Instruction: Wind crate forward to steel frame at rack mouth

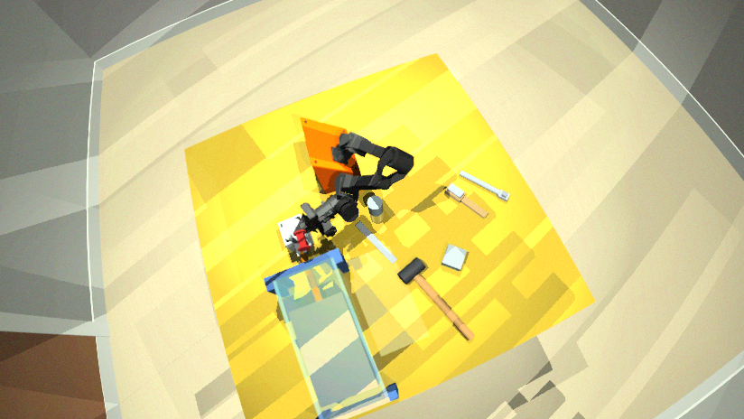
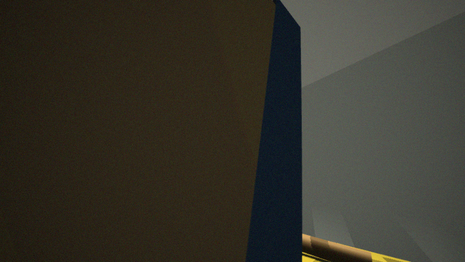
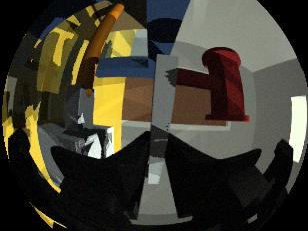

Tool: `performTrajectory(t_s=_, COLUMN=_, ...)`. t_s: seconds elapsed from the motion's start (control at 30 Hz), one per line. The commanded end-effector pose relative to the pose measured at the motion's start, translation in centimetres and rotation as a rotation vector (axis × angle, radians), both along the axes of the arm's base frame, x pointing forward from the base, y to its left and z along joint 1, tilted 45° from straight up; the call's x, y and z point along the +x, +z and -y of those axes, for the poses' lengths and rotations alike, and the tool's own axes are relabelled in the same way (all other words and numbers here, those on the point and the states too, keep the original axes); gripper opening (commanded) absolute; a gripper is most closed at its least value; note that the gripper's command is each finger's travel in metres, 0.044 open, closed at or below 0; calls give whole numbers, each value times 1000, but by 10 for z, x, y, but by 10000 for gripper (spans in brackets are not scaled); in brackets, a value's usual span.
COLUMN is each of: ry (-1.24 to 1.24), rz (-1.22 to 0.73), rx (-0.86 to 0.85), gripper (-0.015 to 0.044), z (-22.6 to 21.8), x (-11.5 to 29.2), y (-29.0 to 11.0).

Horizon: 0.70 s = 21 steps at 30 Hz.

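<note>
Gripper (image 1: 302, 240) clamped nearly shut on the red winch handle (image 1: 300, 242), sitting right over the winch (image 1: 287, 230) left of centre in the top view. Can't tell yet whether the square key is down the hole or just above it.

Best bet for this step: keep the key plumb over the hole, ease straight down, no sideways shove, then crank slow and even so the orange strap (image 1: 314, 287) pulls level and the crate stays flat. Crate itself hard to make out through the guard cubby (image 1: 333, 332) at lower centre; probably the pale block deep inside.

Handle looks like smooth red painted metal, chunky cylinder knob on a short arm in the wrist view (image 3: 226, 83). Winch pale, boxy. Cubby panels glassy, blue frame (image 1: 333, 256) at the mouth. Bench mat (image 1: 468, 130) flat yellow. Mallet (image 1: 413, 270) with black head and wooden shaft lying to the right.
</note>
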<state>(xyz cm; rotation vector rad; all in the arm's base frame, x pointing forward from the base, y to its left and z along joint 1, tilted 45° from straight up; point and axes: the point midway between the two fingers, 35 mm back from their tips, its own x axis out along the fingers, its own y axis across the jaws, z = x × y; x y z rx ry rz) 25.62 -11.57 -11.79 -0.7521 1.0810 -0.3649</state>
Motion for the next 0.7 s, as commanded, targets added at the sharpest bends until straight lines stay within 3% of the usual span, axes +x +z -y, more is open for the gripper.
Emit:
performTrajectory(t_s=0.0, ry=-15, rz=8, rx=-10, gripper=0, z=2, x=1, y=-1)
performTrajectory(t_s=0.67, ry=-8, rz=16, rx=-9, gripper=0, z=-4, x=-7, y=-1)
